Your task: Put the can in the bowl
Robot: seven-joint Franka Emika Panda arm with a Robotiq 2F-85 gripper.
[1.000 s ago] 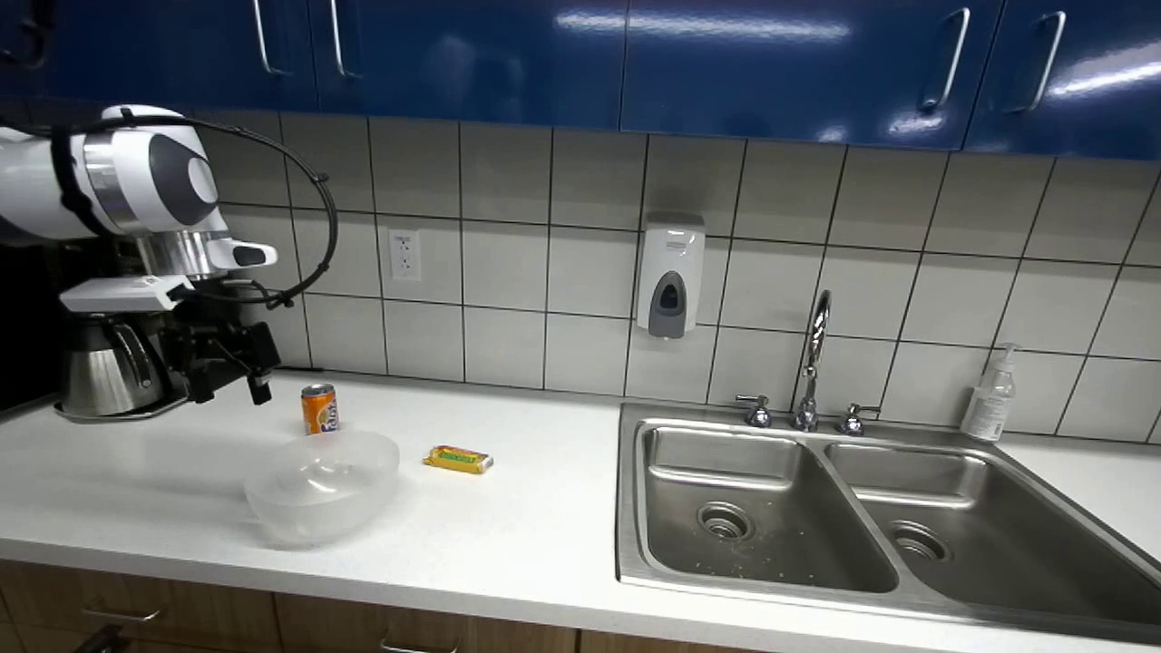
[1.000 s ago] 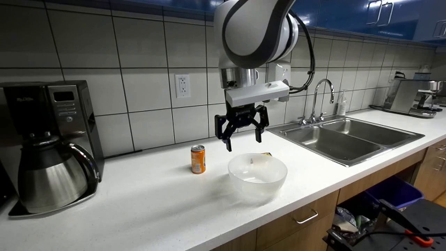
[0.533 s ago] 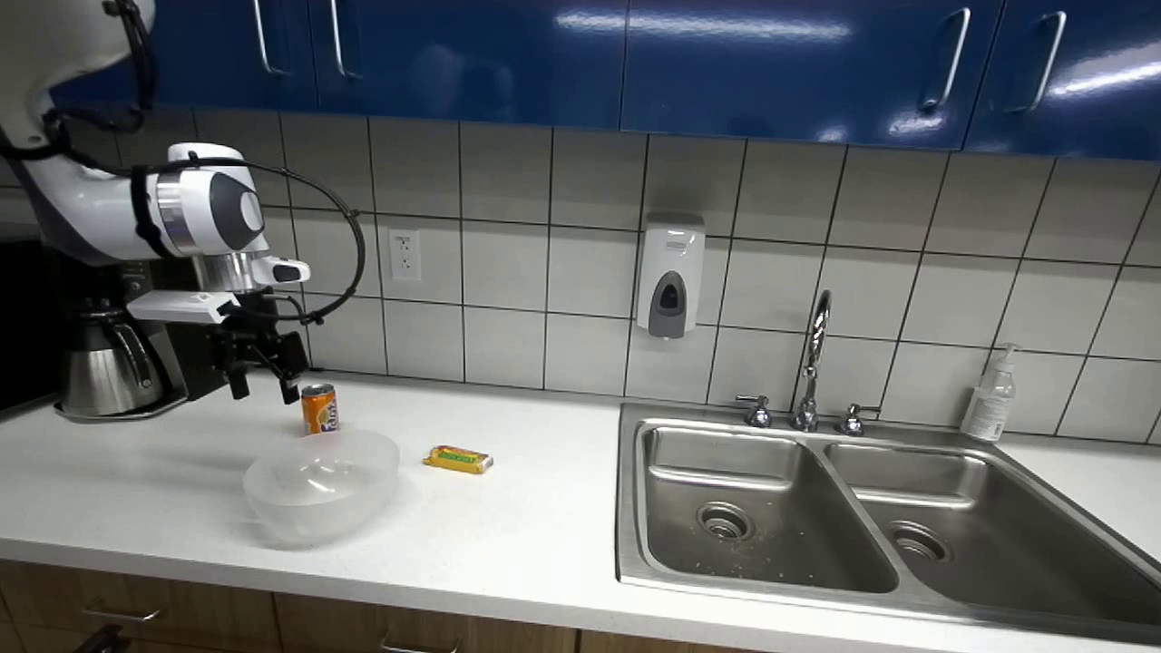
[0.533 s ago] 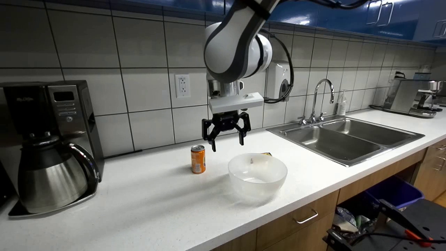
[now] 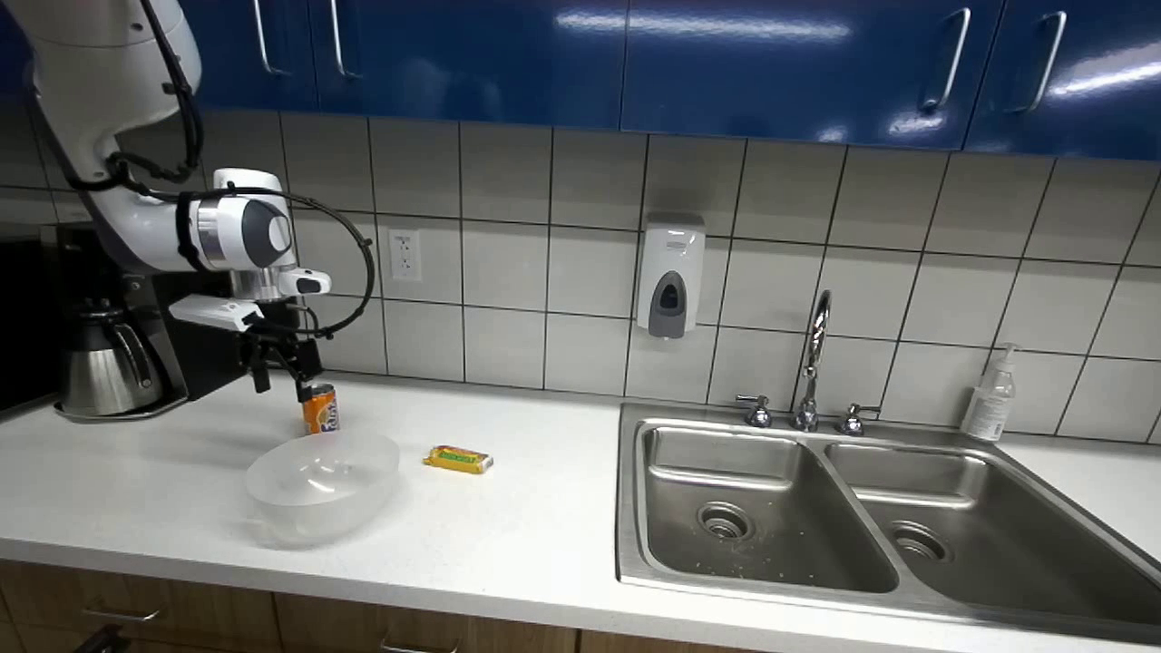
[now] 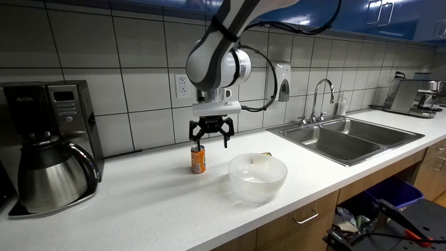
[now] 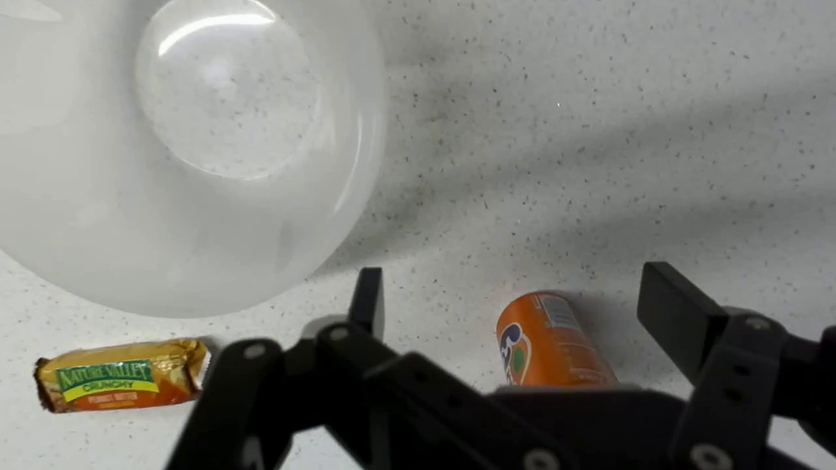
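The orange can (image 5: 321, 414) stands upright on the counter; it shows in both exterior views (image 6: 198, 162). The translucent whitish bowl (image 6: 258, 190) stands beside it, nearer the counter's front edge (image 5: 317, 521). My gripper (image 6: 212, 145) is open and empty, above the counter near the can. In an exterior view (image 5: 283, 388) one finger overlaps the can's top edge; whether they touch I cannot tell. In the wrist view the can (image 7: 545, 339) shows between the spread fingers (image 7: 513, 300), its top hidden by the gripper body. The bowl (image 7: 196, 274) is at upper left there.
A yellow packet (image 5: 458, 460) lies on the counter by the bowl, also in the wrist view (image 7: 124, 378). A coffee maker with a steel carafe (image 6: 52, 177) stands near the can. The steel sink (image 5: 762, 580) and tiled wall (image 5: 508, 345) bound the counter.
The arm has moved over the counter toward the can and a little lower. The gripper came from above the bowl's side to close by the can. Can, bowl and packet have not moved.
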